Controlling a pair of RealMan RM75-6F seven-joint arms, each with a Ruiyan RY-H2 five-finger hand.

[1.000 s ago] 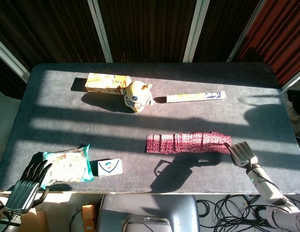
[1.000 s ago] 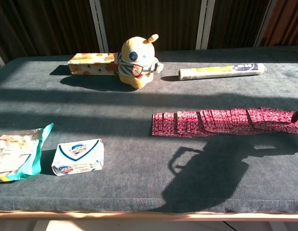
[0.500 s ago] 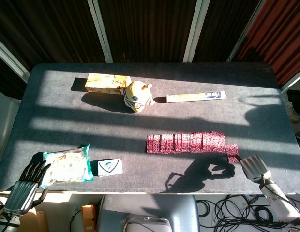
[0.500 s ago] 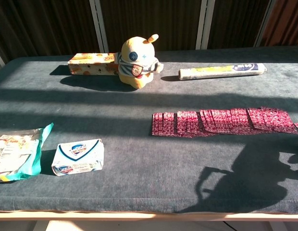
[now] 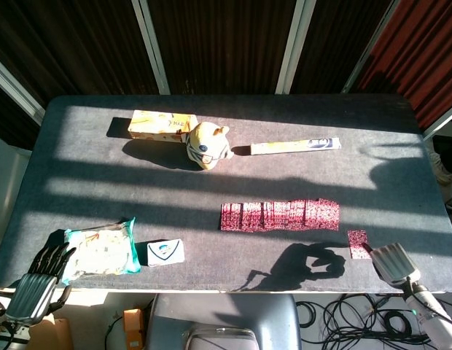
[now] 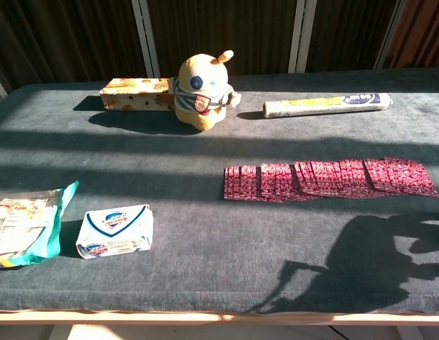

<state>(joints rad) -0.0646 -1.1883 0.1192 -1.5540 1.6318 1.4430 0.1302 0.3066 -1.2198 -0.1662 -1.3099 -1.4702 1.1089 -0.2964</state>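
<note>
Right hand (image 5: pixel 391 261) pinches a single red sachet (image 5: pixel 357 243) at the table (image 5: pixel 401 175) edge, just right of and below the red sachet strip (image 5: pixel 279 215). Left hand (image 5: pixel 44 271) fingers spread, beside snack bag (image 5: pixel 100 248).

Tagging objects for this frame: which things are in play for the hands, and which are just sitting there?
In play: right hand, single red card touching its fingertips, spread row of red cards.

Lying about: left hand beside the snack bag, soap box, plush toy, patterned box, long tube.
</note>
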